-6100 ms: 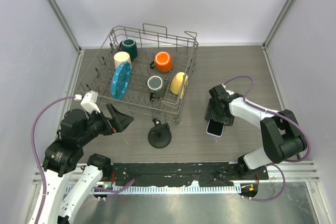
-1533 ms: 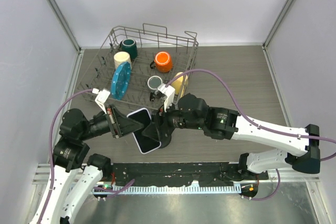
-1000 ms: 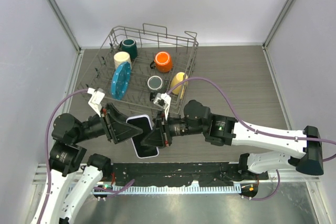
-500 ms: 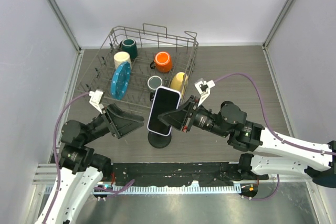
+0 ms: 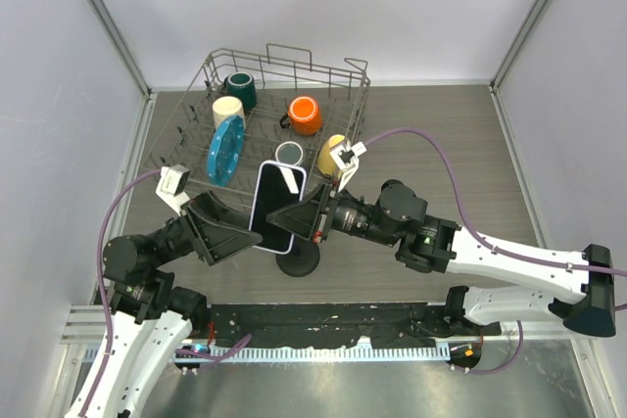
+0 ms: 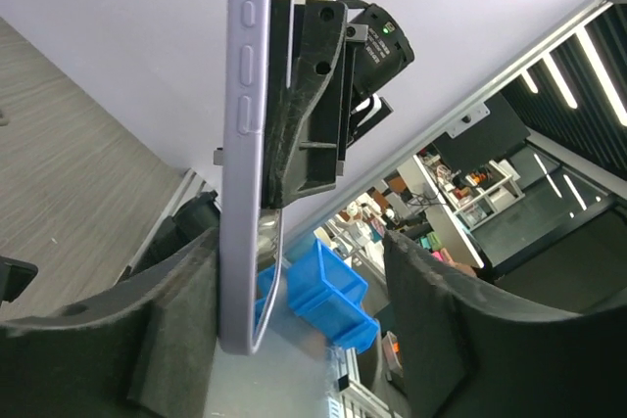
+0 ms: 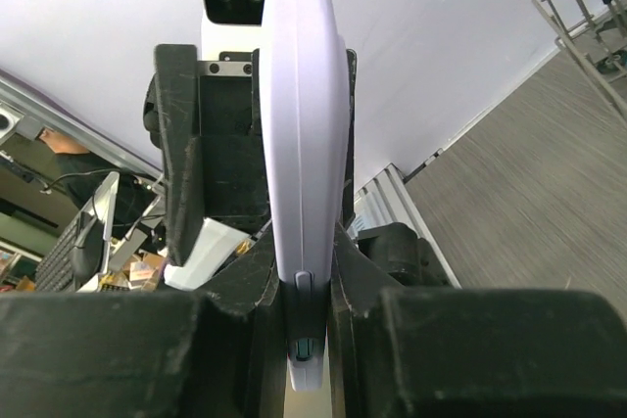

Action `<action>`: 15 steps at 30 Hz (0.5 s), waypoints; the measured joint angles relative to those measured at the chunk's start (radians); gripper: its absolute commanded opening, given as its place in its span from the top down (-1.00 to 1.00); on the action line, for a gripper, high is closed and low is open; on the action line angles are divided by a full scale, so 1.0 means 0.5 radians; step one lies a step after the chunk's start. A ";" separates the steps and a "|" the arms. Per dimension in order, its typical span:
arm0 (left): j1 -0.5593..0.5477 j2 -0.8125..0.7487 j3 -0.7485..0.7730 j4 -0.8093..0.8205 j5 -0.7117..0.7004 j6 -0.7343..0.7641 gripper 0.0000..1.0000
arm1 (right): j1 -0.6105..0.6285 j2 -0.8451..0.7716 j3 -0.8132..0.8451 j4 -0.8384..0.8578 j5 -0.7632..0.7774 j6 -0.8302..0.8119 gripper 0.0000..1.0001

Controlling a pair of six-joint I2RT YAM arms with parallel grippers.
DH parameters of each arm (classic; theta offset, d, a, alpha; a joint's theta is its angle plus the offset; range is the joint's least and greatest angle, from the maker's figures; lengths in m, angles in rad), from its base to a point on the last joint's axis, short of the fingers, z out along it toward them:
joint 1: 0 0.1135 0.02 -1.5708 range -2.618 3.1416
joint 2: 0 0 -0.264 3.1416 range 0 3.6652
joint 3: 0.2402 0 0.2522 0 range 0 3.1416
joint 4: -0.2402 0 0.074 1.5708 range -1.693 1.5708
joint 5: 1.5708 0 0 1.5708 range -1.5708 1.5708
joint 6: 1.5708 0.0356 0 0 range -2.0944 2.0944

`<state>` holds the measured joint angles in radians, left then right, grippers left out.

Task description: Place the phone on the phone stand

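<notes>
From above, the right gripper (image 5: pixel 307 214) holds the phone (image 5: pixel 278 206) up off the table (image 5: pixel 441 134), screen facing the camera, its lower end over the black phone stand (image 5: pixel 298 261); whether the two touch I cannot tell. The left gripper (image 5: pixel 240 232) sits just left of the phone, its fingers spread. Behind them stands a wire rack (image 5: pixel 211 70) holding a dark teal mug (image 5: pixel 239 91), a cream mug (image 5: pixel 227 110), an upright blue plate (image 5: pixel 225 148), an orange mug (image 5: pixel 305 115), a grey mug (image 5: pixel 289 155) and a yellow mug (image 5: pixel 333 154). The left wrist camera shows what the top view hides: the phone (image 6: pixel 245 144) edge-on, lilac rim and side buttons showing, standing in the gap between the left arm's wide-apart fingers (image 6: pixel 176 330), close against one and well apart from the other. The right wrist camera gives the other thin edge of the phone (image 7: pixel 304 144), upright and pinched tight between the right arm's fingers (image 7: pixel 260 291), with the left gripper (image 7: pixel 211 154) just behind it.
</notes>
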<state>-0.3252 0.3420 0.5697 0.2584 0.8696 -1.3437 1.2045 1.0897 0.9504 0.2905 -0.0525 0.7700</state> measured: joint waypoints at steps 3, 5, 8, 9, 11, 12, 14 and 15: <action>0.002 -0.003 -0.001 -0.001 0.019 -0.011 -0.07 | 0.005 0.044 0.035 0.036 -0.005 0.017 0.99; 0.002 -0.016 -0.001 0.000 0.040 -0.008 0.02 | 0.008 0.062 0.053 0.069 -0.004 0.032 0.99; 0.002 -0.032 -0.001 -0.004 0.050 0.001 0.42 | 0.010 0.080 0.068 0.111 -0.007 0.064 0.99; 0.006 -0.032 -0.001 -0.007 0.053 0.007 0.52 | 0.012 0.088 0.076 0.124 -0.005 0.068 0.99; 0.009 -0.032 -0.001 -0.024 0.055 0.035 0.86 | 0.014 0.112 0.095 0.163 -0.019 0.097 0.98; 0.010 -0.032 0.000 -0.034 0.056 0.042 0.98 | 0.016 0.126 0.106 0.174 -0.026 0.106 0.75; 0.011 -0.032 0.007 -0.063 0.047 0.070 1.00 | 0.014 0.140 0.114 0.184 -0.034 0.103 0.07; 0.014 -0.032 0.012 -0.089 0.039 0.096 1.00 | 0.012 0.141 0.114 0.182 -0.041 0.105 -0.43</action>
<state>-0.3183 0.3260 0.5758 0.2142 0.8890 -1.2957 1.2106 1.1603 1.0073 0.3813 -0.0731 0.8227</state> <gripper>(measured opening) 0.102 0.233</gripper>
